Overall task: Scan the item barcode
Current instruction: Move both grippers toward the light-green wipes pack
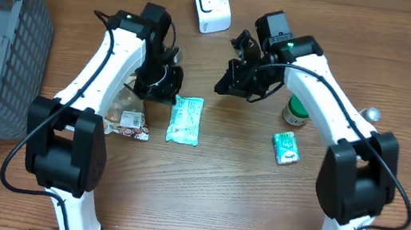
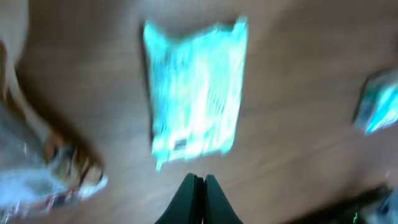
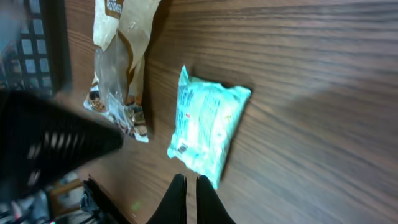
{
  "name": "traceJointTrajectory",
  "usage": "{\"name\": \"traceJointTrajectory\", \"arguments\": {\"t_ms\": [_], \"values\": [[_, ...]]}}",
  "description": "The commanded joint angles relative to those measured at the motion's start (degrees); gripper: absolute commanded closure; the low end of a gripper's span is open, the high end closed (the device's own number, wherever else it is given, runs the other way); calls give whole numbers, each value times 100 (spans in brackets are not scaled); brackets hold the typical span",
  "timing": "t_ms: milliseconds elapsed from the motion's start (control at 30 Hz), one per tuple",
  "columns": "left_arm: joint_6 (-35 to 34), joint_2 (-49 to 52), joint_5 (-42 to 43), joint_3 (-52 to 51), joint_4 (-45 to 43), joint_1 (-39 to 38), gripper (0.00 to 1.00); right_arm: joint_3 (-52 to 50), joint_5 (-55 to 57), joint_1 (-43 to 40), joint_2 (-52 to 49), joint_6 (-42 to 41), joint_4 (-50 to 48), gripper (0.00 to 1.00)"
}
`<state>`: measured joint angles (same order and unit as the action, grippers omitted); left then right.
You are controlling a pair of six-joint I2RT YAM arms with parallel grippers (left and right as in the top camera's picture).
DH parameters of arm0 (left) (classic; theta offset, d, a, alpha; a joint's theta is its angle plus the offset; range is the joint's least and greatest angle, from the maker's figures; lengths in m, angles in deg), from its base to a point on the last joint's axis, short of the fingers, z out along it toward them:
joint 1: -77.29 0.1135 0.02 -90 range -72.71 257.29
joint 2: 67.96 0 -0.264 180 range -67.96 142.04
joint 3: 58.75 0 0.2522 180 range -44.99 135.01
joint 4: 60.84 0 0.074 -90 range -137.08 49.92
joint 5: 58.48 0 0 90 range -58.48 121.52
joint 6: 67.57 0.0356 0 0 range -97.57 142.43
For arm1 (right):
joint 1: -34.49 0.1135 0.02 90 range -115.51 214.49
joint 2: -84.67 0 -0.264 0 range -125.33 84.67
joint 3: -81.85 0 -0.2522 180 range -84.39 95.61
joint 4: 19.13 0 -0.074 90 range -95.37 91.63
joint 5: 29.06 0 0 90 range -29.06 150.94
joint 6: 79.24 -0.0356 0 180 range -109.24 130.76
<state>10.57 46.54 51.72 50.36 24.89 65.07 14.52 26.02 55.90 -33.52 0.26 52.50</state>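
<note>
I judge the scan barely begun. The teal packet (image 1: pixel 185 120) lies flat on the worktop (image 1: pixel 217 205) between my arms, not yet lifted. My left gripper (image 2: pixel 197 180) and right gripper (image 3: pixel 186 182) both hover near it, jaws pressed together and holding nothing. Left to do: grasp the packet and present its barcode to the white scanner (image 1: pixel 211 4).

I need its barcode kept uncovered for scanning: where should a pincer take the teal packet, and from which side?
From above, on a long side edge of the teal packet, near the middle. It lies flat, so only edges offer a pinch, and a barcode-like mark sits by one short end.
</note>
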Motion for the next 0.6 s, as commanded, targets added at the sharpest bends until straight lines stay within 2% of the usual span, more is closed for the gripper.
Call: {"name": "traceJointTrajectory", "arguments": {"t_ms": [0, 100, 200, 300, 467, 567], "values": [[909, -28, 190, 74, 601, 181, 96, -31, -710, -9, -378, 7, -238, 96], [1067, -28, 227, 13, 940, 205, 96, -31, -918, -4, -520, 4, -380, 96], [1060, -28, 234, -164, 905, 197, 96, -31, -914, 50, -610, 7, -472, 96], [953, -28, 275, -577, 413, 168, 96, -31, -883, 155, -654, 2, -590, 96], [951, -28, 1130, -1327, -468, 133, 96, -31, -866, 334, -813, -310, -850, 96], [706, -28, 1137, -1620, -1034, 138, 96, -31, -872, 372, -1016, -455, -1056, 96]]}}
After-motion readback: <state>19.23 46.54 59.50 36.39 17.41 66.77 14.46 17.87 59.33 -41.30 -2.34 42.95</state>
